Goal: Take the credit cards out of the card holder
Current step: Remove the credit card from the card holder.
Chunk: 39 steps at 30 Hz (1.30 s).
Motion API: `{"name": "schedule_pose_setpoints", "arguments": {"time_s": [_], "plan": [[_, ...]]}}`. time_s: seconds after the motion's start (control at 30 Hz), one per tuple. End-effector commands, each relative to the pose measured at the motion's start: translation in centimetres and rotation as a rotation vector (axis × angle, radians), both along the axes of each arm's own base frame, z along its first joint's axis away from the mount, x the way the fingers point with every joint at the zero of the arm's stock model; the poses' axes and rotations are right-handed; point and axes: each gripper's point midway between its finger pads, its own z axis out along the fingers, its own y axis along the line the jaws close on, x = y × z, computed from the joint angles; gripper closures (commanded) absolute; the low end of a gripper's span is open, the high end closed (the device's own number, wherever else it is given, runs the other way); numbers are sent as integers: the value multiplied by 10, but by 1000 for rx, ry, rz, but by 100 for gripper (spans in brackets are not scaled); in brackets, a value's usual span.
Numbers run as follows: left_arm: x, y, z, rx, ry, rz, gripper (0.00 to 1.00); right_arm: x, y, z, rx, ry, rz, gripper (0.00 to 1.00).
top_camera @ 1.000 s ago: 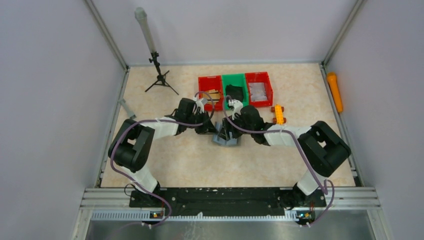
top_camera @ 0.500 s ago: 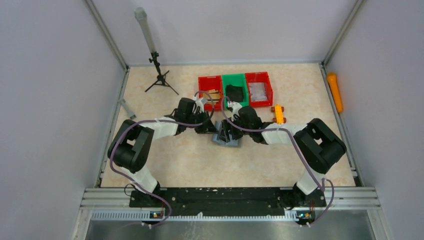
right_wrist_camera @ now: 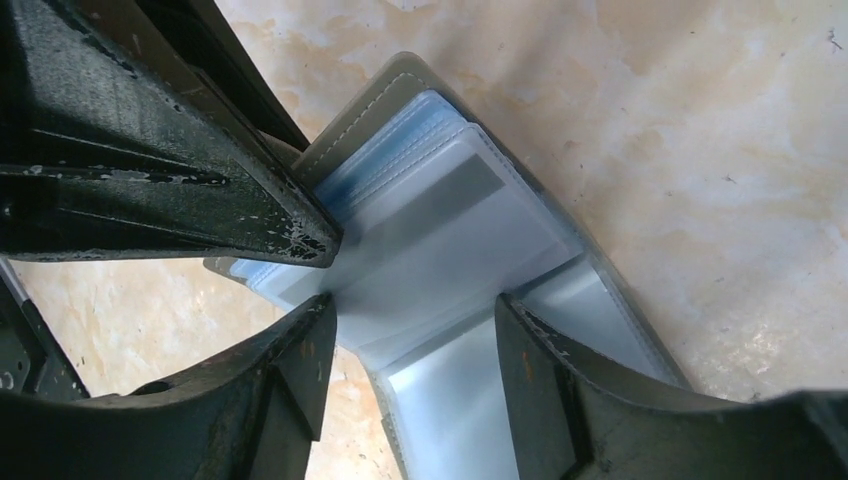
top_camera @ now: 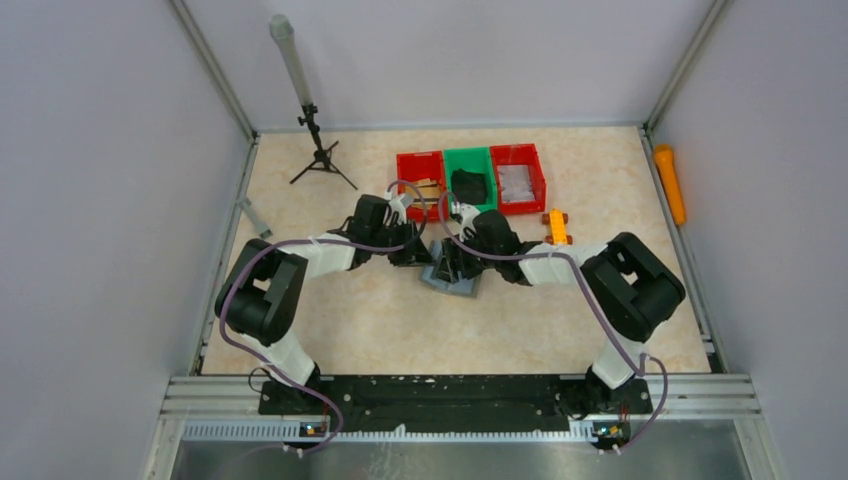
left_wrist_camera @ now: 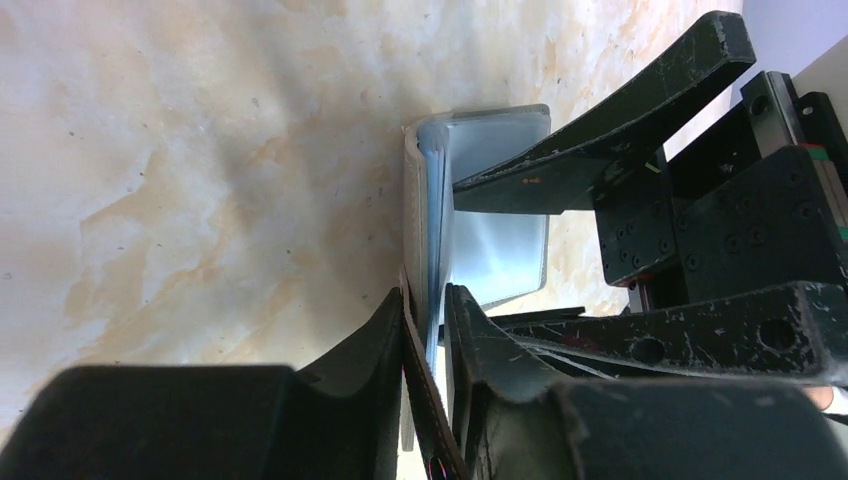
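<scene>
Black fingers of your left gripper (left_wrist_camera: 428,300) pinch one flap of the grey card holder (top_camera: 450,278), mid frame in the top view. Your right gripper (right_wrist_camera: 412,320) stands open over its clear pockets. No card looks out yet. Next, close on the striped card (right_wrist_camera: 450,210) and slide it out. Red and green bins (top_camera: 468,151) sit behind.

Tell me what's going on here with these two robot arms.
Both arms are working on the grey card holder, lying open between them. The left gripper is shut on one edge of it, holding it, while the right gripper is open, its fingers straddling the clear inner pockets. No card shows outside the holder.
</scene>
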Motion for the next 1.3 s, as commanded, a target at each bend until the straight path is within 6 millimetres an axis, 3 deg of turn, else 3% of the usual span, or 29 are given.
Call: {"name": "schedule_pose_setpoints", "arguments": {"time_s": [0.0, 0.1, 0.27, 0.43, 0.83, 1.27], "plan": [[3, -11, 21, -67, -53, -40, 76, 11, 5, -10, -42, 15, -28, 44], [3, -10, 21, -65, -52, -39, 74, 14, 1, -16, -81, 23, -45, 54], [3, -9, 19, -52, -52, -30, 74, 18, -7, -14, -107, 0, -82, 80], [4, -7, 19, -43, -53, -23, 76, 22, -13, -8, -119, -27, -111, 98], [8, -2, 12, -4, -42, 3, 93, 28, -24, 1, -131, -70, -165, 100], [-3, -15, 47, -155, -125, -65, 93, 26, -20, -9, -141, -29, -144, 100]]}}
